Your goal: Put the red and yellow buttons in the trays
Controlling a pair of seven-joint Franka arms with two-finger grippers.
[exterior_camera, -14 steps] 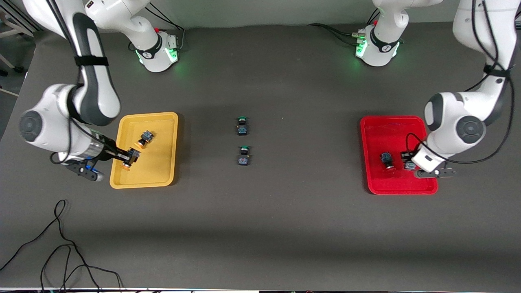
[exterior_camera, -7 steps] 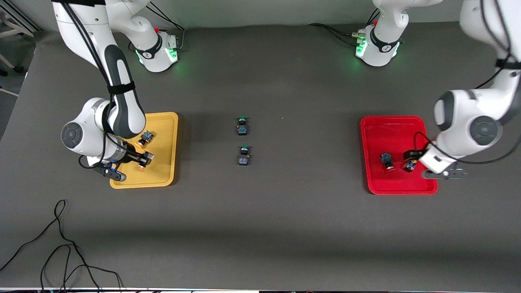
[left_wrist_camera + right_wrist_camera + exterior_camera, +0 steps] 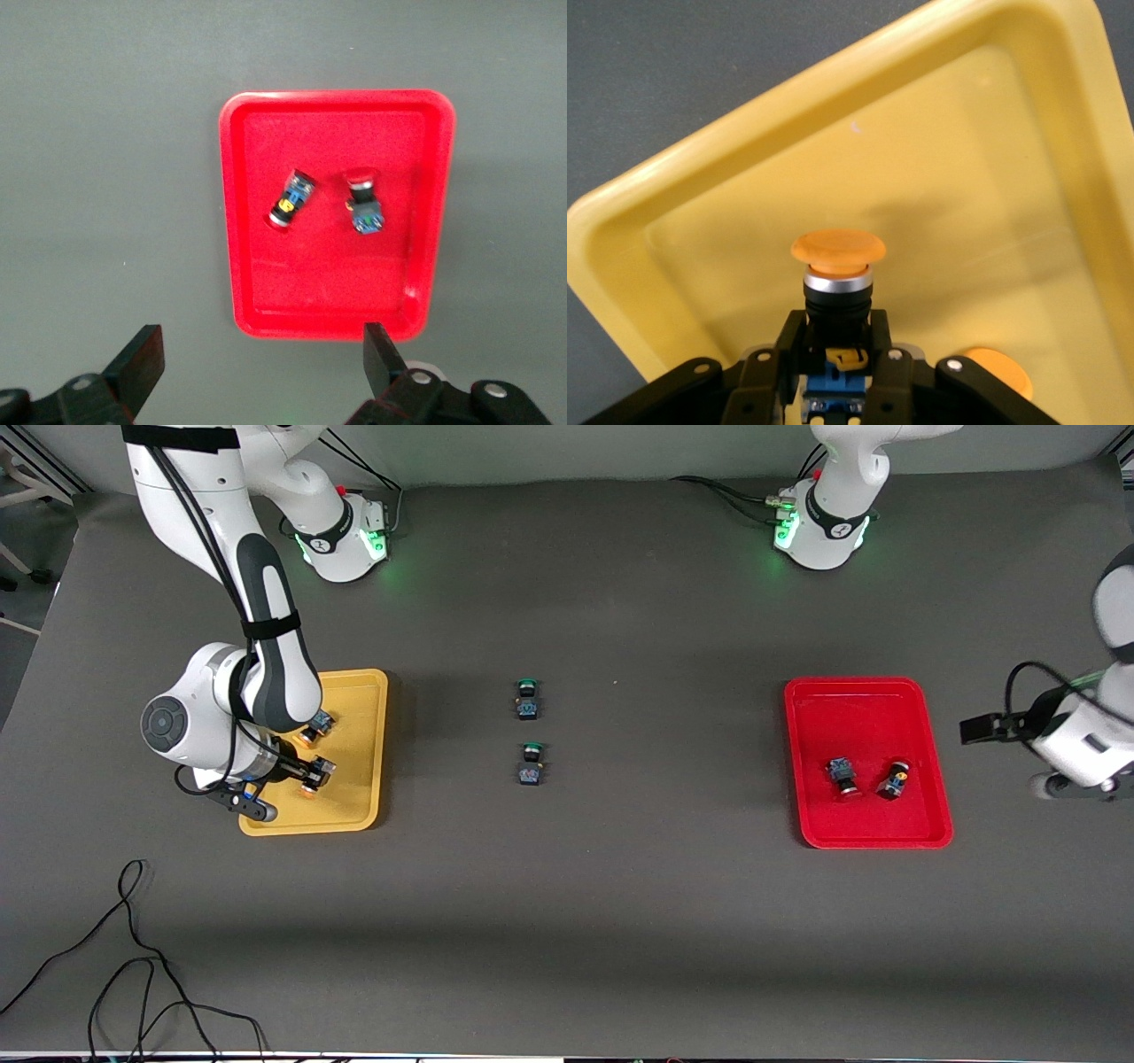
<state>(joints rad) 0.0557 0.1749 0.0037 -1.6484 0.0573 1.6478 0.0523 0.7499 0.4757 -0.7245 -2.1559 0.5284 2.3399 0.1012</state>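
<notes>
Orange-capped button [image 3: 837,292] in right gripper [image 3: 837,354]

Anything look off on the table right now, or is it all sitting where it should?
Nothing stands out. Two red buttons lie in the red tray; one yellow button lies in the yellow tray, the other is clamped in the right gripper over it. The open left gripper is outside the red tray.
</notes>
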